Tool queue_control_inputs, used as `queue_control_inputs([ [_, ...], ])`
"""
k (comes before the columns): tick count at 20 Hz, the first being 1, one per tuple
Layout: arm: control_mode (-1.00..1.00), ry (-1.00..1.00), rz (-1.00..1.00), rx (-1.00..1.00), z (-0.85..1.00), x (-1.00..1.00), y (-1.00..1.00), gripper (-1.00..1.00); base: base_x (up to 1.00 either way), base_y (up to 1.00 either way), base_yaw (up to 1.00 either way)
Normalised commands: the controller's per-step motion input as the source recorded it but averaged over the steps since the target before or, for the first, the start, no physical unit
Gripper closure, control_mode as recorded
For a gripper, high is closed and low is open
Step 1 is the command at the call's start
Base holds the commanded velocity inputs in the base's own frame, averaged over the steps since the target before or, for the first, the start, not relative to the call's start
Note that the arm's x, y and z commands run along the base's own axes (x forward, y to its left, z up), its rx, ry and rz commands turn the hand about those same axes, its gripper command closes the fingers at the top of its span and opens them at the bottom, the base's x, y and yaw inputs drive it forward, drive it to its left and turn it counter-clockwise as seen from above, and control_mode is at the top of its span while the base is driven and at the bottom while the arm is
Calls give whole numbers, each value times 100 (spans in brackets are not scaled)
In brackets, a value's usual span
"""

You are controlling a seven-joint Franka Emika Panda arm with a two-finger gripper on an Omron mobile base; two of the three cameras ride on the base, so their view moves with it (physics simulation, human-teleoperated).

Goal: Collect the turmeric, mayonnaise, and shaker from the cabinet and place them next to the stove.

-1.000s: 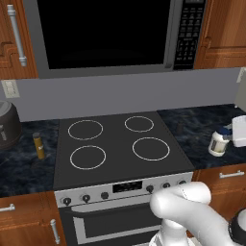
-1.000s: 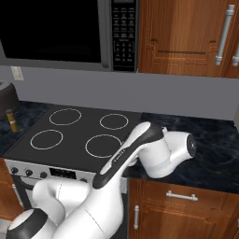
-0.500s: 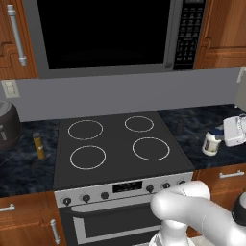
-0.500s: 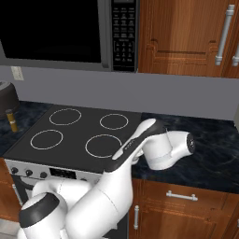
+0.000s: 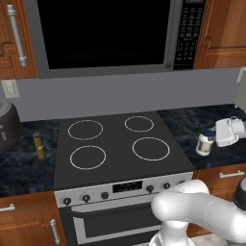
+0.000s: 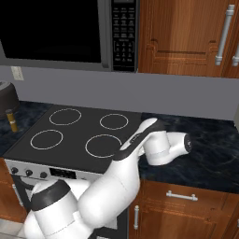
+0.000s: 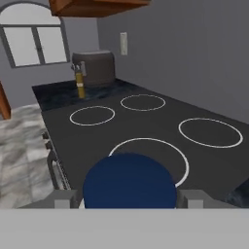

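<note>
Dark marbled stone worktop runs along a grey wall on both sides of the black glass cooktop stove with four white ring burners, a steel front and a row of knobs. Above the stove hangs a black microwave with a steel frame, flanked by reddish-brown wooden wall cabinets with metal bar handles.

On the worktop to the right of the stove, the small squat white mayonnaise jar with a dark blue lid stands upright, just beside the cooktop's right edge. The white two-finger gripper reaches in from the right at jar height, its jaws standing on either side of the jar; in the hand view the blue lid sits squarely between the two grey fingertips. The jaws look closed on the jar (whether the jar's base rests on the stone or hangs just above it cannot be told).

On the worktop to the left of the stove stands the slim olive-yellow turmeric bottle with a dark cap, upright and near the cooktop's left edge. Behind it, against the wall, sits a dark grey rounded cooker pot. A pale wall outlet plate is fixed above that pot.
</note>
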Motion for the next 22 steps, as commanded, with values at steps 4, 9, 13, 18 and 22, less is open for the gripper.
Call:
queue_control_inputs([
  [4,-100,0,1,0,-30,32,0,100,0,0,0],
  [9,-100,0,0,0,-32,30,0,100,0,0,0],
  [13,-100,0,0,0,-18,12,-2,100,0,0,0],
  [18,-100,0,1,0,-14,2,-6,100,0,0,0],
  [22,-100,0,1,0,-11,11,-6,100,0,0,0],
])
